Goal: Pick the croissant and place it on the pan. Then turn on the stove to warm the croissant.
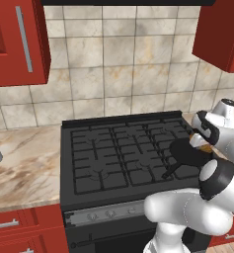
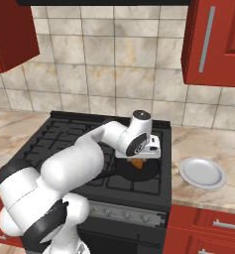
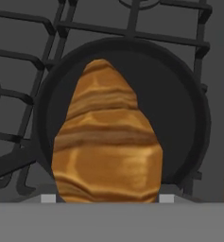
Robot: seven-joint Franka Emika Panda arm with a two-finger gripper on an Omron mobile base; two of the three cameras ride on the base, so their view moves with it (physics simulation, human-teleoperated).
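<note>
The gripper [image 2: 138, 161] holds the croissant [image 3: 106, 139] between its jaws, directly above the pan [image 3: 184, 113], which stands on the right front part of the stove [image 1: 89, 148]. In the hand view the croissant's long axis points away from the hand, across the pan's inside. I judge the coming move is straight down: the pan lies just under the pastry, then release.

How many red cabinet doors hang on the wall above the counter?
2: one cabinet door at upper left of the stove, one at upper right. More may lie outside the frames.
</note>
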